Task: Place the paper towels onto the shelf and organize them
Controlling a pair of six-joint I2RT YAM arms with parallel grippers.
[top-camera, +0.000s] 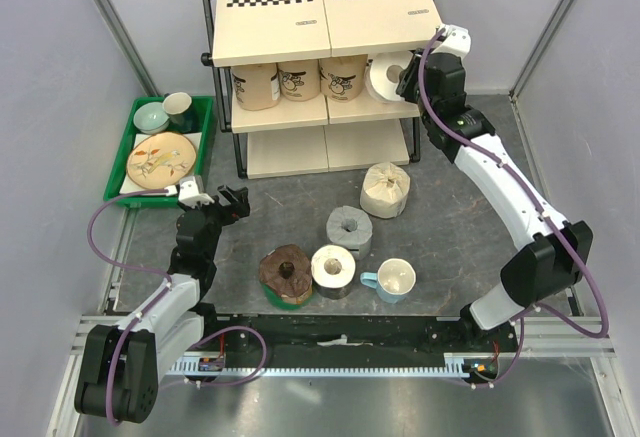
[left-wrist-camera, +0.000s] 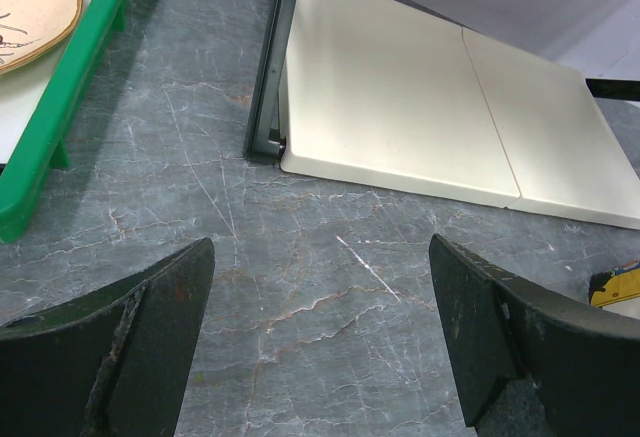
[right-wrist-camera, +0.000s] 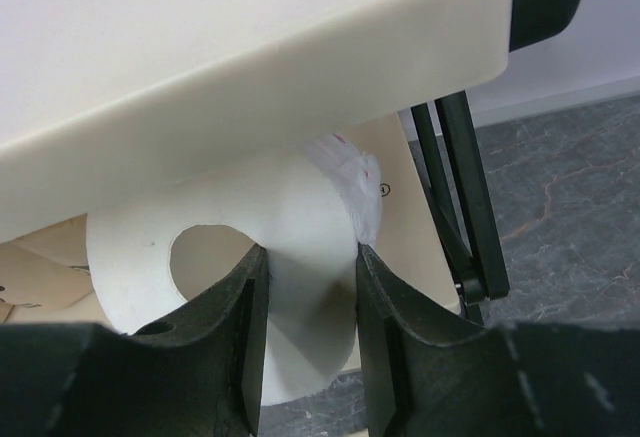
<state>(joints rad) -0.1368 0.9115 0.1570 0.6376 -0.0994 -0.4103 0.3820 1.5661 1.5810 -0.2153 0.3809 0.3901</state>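
- Fingers [right-wrist-camera: 235,337] of the right gripper [right-wrist-camera: 308,277] are clenched on a white cylindrical paper towel roll [right-wrist-camera: 300,207], one at the edge of its hollow core and the other against its outer side
- From above, that roll sits at the right end of the middle tier of the black-framed three-tier shelf with cream boards [top-camera: 325,17], under the top board, with its core facing outward
- Three tan printed paper towel rolls [top-camera: 298,79] stand upright in a row on the same tier, to the left of the white one
- On the grey marbled table [top-camera: 300,207] in front of the shelf lie a cream wrapped roll [top-camera: 385,189], a grey roll [top-camera: 349,229], a dark brown roll [top-camera: 287,272] and a pale roll [top-camera: 333,269]; the last two touch each other
- A white mug with a light-blue handle [top-camera: 393,279] stands just beside the pale roll
- The left gripper [left-wrist-camera: 320,247] hangs over bare table near the shelf's lowest board, fingers spread wide and grasping nothing
- A green plastic tray of dishes [top-camera: 135,152] sits to the left of the shelf
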